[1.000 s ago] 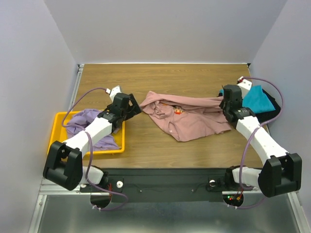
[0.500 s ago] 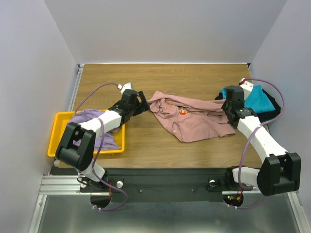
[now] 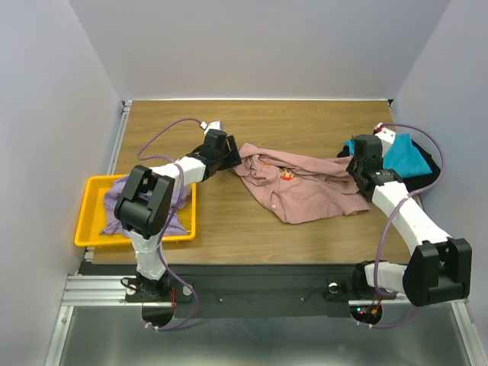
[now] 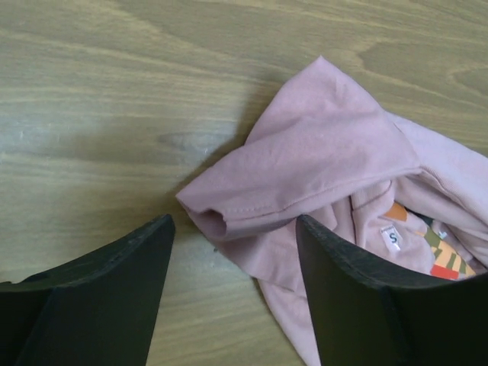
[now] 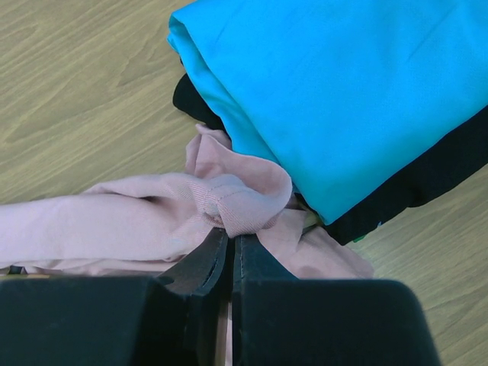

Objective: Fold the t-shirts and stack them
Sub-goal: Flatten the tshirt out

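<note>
Reaching forward with both arms, wrists low.
Angling left forearm inward, left end effector [image 4: 232, 229] with jaws parted wide; angling right forearm inward too, right end effector [image 5: 229, 236] clamped tight.

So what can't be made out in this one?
Top view: lavender t-shirt in the yellow bin, largely covered by the left arm.
Right wrist view: black t-shirt, only an edge showing beneath the teal t-shirt.
Left wrist view: chest print of the pink t-shirt, buried in folds and cut by the frame edge; too small from above.

Black tee [image 5: 427, 171] mostly hidden under teal tee [image 5: 343, 84].
</note>
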